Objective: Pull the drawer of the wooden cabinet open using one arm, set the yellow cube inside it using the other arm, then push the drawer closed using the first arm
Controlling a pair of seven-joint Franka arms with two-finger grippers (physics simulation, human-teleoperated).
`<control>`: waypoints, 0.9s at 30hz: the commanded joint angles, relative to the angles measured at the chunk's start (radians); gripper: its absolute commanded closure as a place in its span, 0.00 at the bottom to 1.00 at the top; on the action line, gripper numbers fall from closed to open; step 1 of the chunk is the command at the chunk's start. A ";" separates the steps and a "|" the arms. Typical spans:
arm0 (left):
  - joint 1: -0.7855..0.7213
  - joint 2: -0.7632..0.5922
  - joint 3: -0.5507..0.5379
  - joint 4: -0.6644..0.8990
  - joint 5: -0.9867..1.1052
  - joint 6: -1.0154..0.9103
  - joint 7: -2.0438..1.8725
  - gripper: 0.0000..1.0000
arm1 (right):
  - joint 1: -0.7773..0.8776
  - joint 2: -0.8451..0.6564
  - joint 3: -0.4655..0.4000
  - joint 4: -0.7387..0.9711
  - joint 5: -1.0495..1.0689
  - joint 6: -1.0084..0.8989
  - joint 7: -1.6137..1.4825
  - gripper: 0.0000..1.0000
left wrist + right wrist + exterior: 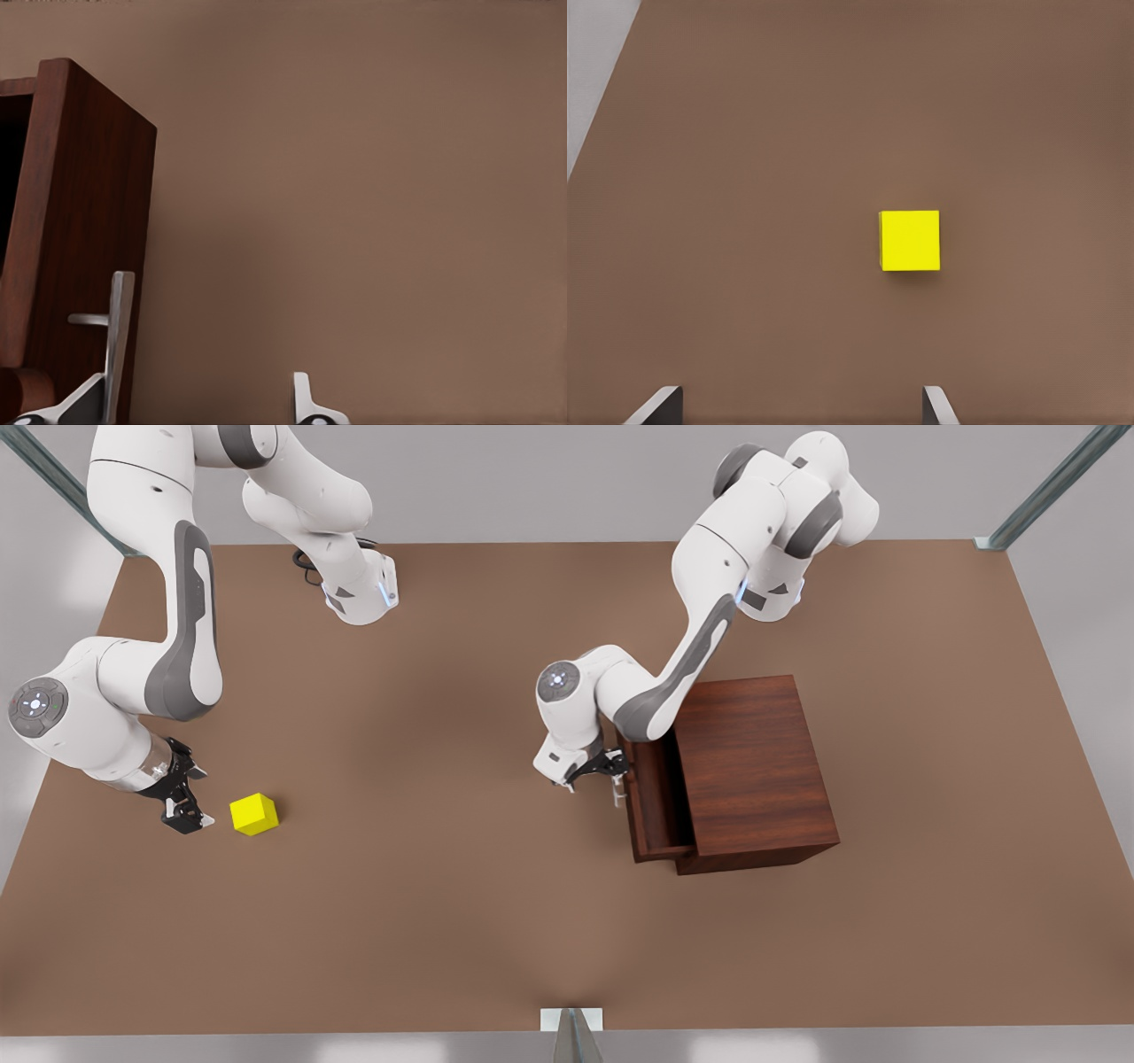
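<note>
Right now I see my left gripper [605, 772] spread open beside the partly open drawer [651, 802] handle [115, 341] (not clamped), while my right gripper [186, 810], also open, hovers near the yellow cube [254, 814] on the table [425, 886]

One yellow cube [254, 814], one wooden cabinet [753, 766]

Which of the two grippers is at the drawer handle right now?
The left gripper, beside the wooden cabinet, open around the drawer handle. The right gripper hovers open near the yellow cube.
</note>
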 commanded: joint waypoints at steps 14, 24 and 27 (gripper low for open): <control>0.592 -0.615 0.022 -0.260 -0.380 -0.353 1.047 0.00 | 0.032 0.212 0.007 0.008 -0.101 0.137 -0.043 0.00; 0.626 -0.534 0.027 -0.152 -0.403 -0.372 1.044 0.00 | -0.068 0.215 0.019 -0.202 -0.075 0.390 -0.066 0.00; 0.630 -0.534 0.027 -0.160 -0.405 -0.382 1.038 0.00 | -0.097 0.204 0.023 -0.269 -0.069 0.470 -0.073 0.00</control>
